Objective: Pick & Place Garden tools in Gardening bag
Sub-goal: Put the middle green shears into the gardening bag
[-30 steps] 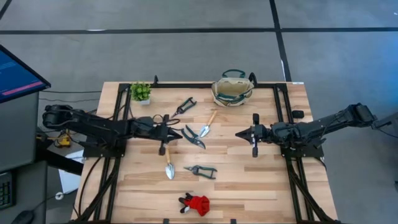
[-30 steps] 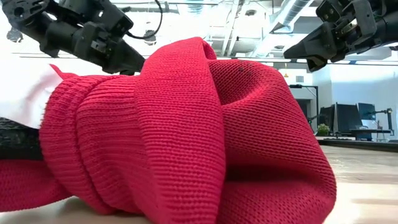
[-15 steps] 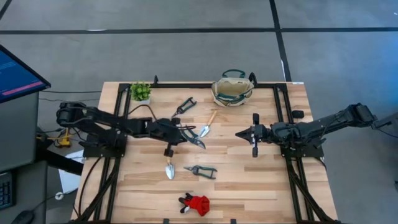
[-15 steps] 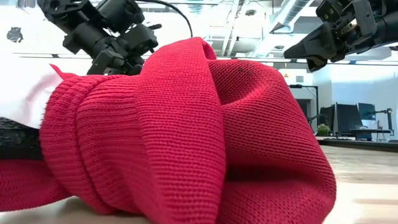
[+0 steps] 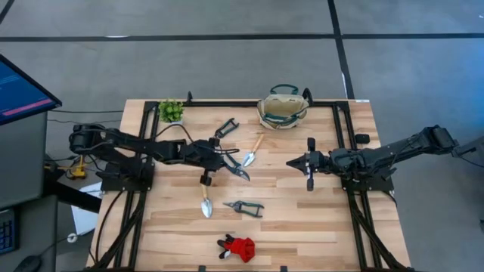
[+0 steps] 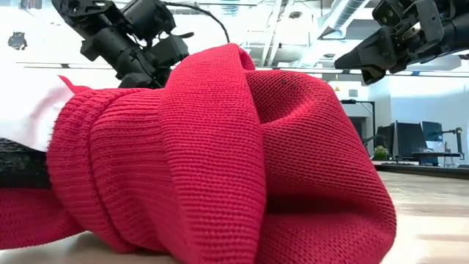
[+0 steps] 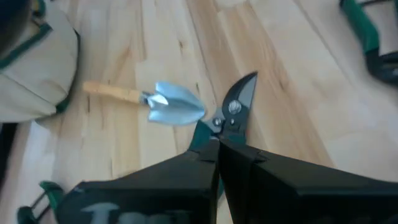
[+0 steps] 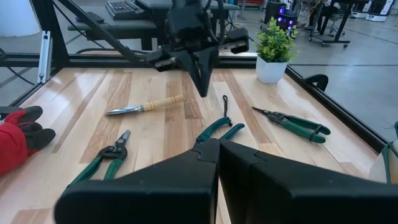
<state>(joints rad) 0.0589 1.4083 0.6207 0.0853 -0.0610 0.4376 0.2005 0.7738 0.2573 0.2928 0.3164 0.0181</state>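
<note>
Our left gripper [image 5: 227, 160] has reached right over the green-handled metal shears [image 5: 236, 167] mid-table, fingers narrow and empty; the beige fabric gardening bag [image 5: 282, 108] waits at the far edge.

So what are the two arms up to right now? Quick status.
Left end effector shut, low over the green-handled shears at mid-table. Right end effector shut, hovering idle, nothing held. Gardening bag at the far edge; path looks open.
</note>
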